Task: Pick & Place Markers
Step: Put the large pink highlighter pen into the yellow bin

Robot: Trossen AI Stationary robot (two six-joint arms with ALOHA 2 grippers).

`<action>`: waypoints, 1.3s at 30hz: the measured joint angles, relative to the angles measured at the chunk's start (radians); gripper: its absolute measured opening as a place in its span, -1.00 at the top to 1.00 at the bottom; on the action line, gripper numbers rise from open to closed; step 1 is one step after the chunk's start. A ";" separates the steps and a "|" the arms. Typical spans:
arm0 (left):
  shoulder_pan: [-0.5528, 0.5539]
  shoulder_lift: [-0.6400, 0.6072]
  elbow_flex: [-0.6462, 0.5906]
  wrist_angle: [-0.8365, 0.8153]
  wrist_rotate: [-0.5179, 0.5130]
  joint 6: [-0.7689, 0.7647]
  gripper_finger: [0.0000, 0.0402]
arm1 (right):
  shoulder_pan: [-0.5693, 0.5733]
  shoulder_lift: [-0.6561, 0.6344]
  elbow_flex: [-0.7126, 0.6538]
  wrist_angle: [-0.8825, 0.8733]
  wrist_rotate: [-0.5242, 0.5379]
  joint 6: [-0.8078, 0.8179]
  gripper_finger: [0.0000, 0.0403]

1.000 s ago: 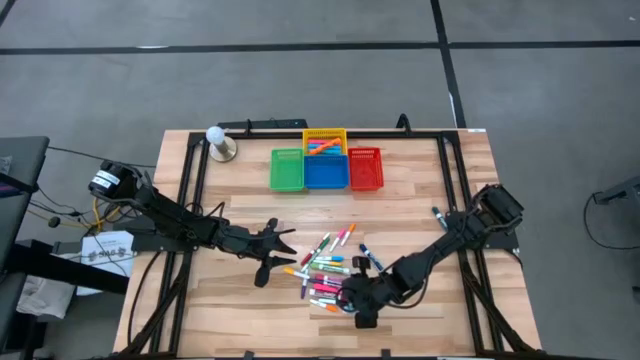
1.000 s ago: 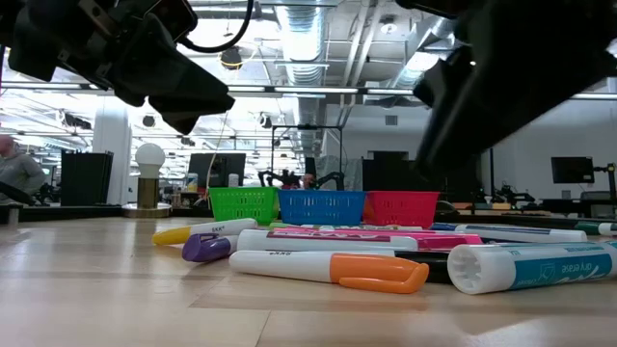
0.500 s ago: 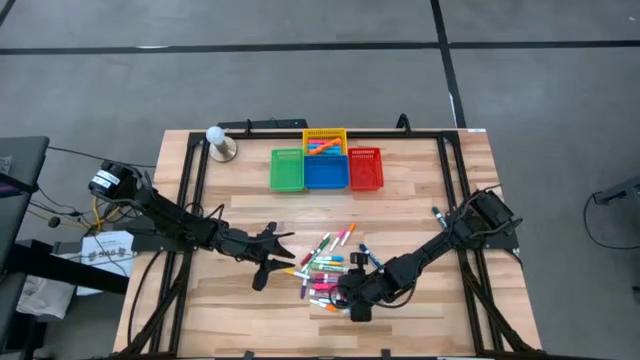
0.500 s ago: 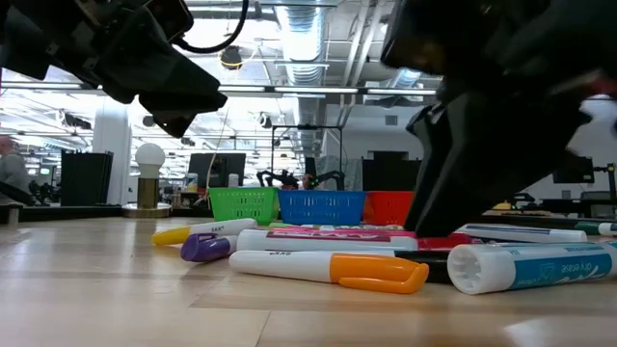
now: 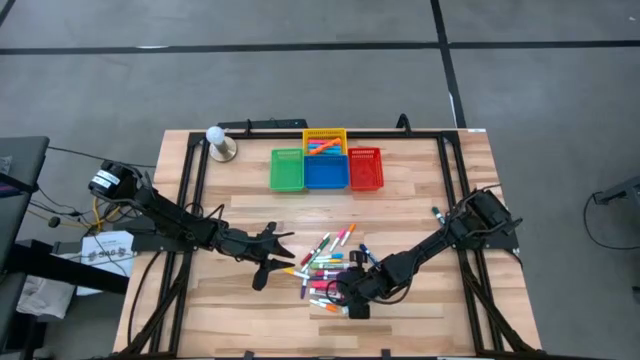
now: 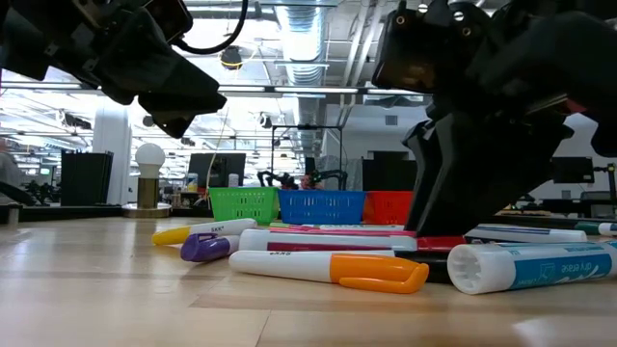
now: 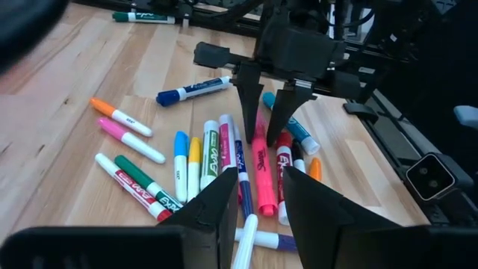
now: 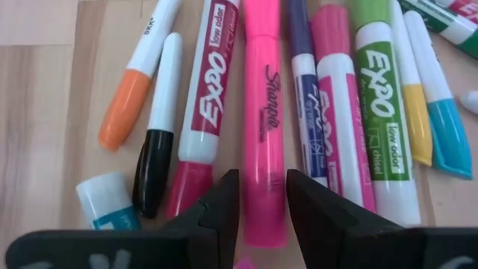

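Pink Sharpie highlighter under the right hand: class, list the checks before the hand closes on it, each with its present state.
1. Right hand lined up over the pink highlighter: ok.
2. Fingers open, one on each side of the barrel: ok.
3. Red-capped Expo marker clear of the fingers: cannot tell.
4. Left hand waiting beside the pile, out of the way: ok.
5. Baskets unobstructed: ok.

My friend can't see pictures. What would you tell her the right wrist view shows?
The right gripper has its open fingers on either side of a pink Sharpie highlighter, which lies among other markers on the wooden table.
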 joint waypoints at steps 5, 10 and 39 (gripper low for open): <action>0.000 0.000 0.000 0.000 0.000 -0.003 0.47 | -0.004 0.000 0.000 0.001 0.001 0.002 0.49; 0.000 0.000 0.000 0.000 0.000 -0.003 0.47 | -0.010 0.000 0.000 0.001 0.001 0.002 0.49; 0.000 0.000 0.000 0.000 0.000 -0.003 0.47 | -0.019 0.014 -0.001 0.025 0.026 -0.017 0.64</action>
